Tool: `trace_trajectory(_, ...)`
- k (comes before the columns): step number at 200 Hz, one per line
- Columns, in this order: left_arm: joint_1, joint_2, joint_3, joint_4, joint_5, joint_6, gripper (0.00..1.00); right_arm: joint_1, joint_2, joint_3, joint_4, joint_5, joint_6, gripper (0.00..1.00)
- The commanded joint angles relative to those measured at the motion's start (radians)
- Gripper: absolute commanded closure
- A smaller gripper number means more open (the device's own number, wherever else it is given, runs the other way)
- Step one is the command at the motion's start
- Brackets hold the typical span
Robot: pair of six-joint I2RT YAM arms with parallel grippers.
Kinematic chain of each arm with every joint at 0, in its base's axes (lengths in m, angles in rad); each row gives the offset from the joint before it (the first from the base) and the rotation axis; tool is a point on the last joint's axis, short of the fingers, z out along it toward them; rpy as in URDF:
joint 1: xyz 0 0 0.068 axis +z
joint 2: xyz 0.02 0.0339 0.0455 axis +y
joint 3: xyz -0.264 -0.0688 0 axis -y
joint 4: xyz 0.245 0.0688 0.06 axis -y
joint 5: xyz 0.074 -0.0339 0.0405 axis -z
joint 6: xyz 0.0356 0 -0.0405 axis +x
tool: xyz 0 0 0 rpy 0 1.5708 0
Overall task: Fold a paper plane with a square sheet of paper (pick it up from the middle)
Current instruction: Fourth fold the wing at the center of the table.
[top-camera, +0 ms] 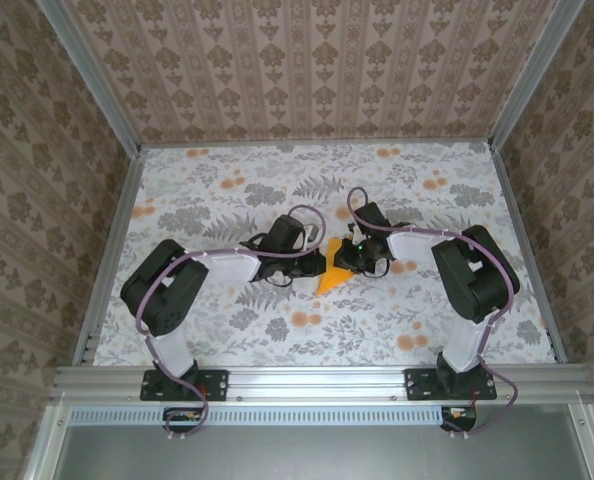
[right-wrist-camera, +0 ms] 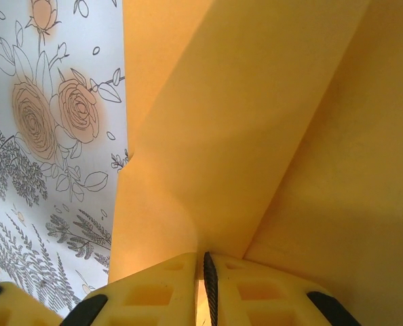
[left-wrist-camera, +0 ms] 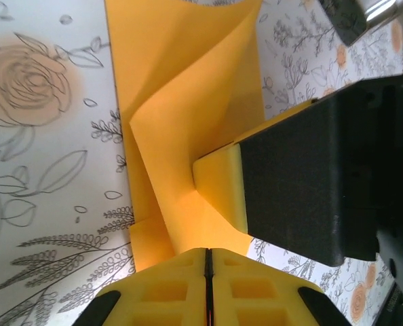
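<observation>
Progress: we see the paper [top-camera: 329, 272] bent into raised flaps in the middle of the table [top-camera: 227, 190], no pointed shape yet | left claw [left-wrist-camera: 207, 255] nearly shut above the paper | right claw [right-wrist-camera: 203, 261] clamped on a fold | remaining, we judge: most creases, nose and wings

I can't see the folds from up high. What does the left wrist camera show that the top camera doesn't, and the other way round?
Left wrist: creases in the orange paper up close, and the left end effector nearly shut above it. Top: the left arm and right arm whole, the wallpapered walls, the metal frame. Both: the paper, the right end effector holding it, the flowery table.
</observation>
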Motion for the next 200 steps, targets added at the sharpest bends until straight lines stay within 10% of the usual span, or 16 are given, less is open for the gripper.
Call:
trace_trajectory(1,-0.015,0.040,0.029,0.018,0.037,-0.016,0.89,-0.007,0.022,-0.037,-0.037,0.057,0.016,0.85)
trace_trajectory(200,-0.043,0.138,0.102,-0.233,-0.022,0.051,1.00,-0.007,-0.057,-0.028,0.106,-0.087,-0.009,0.90)
